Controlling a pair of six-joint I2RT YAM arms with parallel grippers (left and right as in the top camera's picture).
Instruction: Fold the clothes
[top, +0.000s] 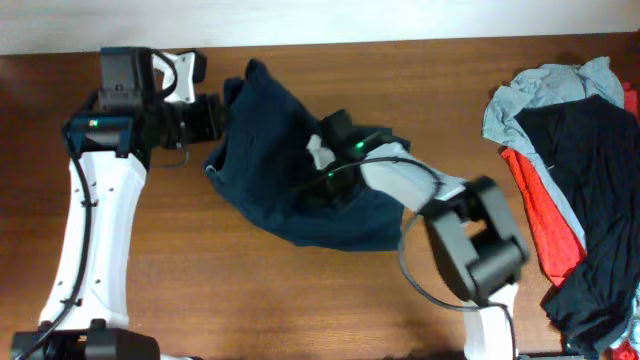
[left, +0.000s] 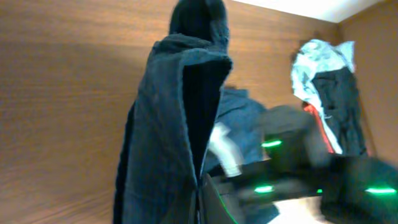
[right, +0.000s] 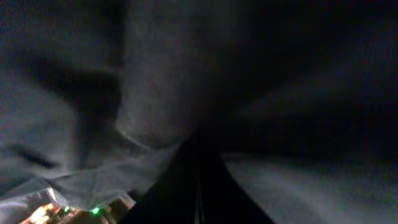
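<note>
Left gripper (top: 220, 120) and right gripper (top: 322, 153) are each clamped on the shorts (top: 265, 110) bunched between them. Grasping step, I'd say; next, pull apart to flatten.

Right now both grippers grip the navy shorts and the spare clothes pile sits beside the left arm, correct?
No: the overhead view shows the spare clothes pile on the right arm's side. The left gripper and right gripper do pinch the navy shorts.
</note>
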